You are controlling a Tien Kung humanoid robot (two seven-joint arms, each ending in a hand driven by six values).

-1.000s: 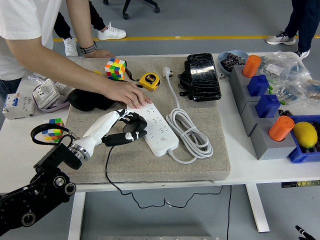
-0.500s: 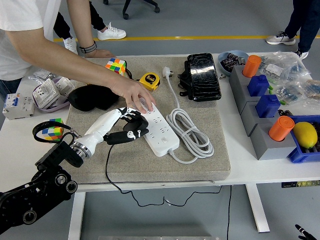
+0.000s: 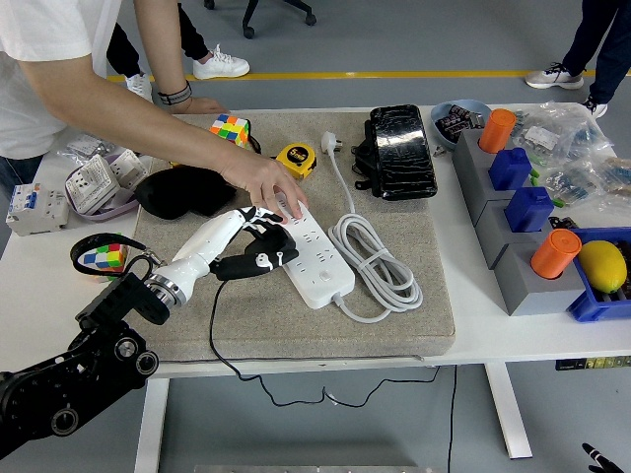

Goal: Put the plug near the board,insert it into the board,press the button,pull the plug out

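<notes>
Plug (image 3: 258, 261) – black, with a thin black cable trailing off toward the table's near edge – sits at the left side of the power strip (image 3: 311, 251), long axis roughly left-right, nose pointing right at the strip. The strip is white, long axis running diagonally from far-left to near-right, its white cord coiled (image 3: 375, 261) just right of it. Left hand (image 3: 251, 246) has its fingers curled around the plug, gripping it. A person's hand (image 3: 271, 187) presses flat on the strip's far end. All of this lies on a beige felt mat (image 3: 394, 325) on the white table (image 3: 493, 330) – grey floor beyond, with a yellow line.
</notes>
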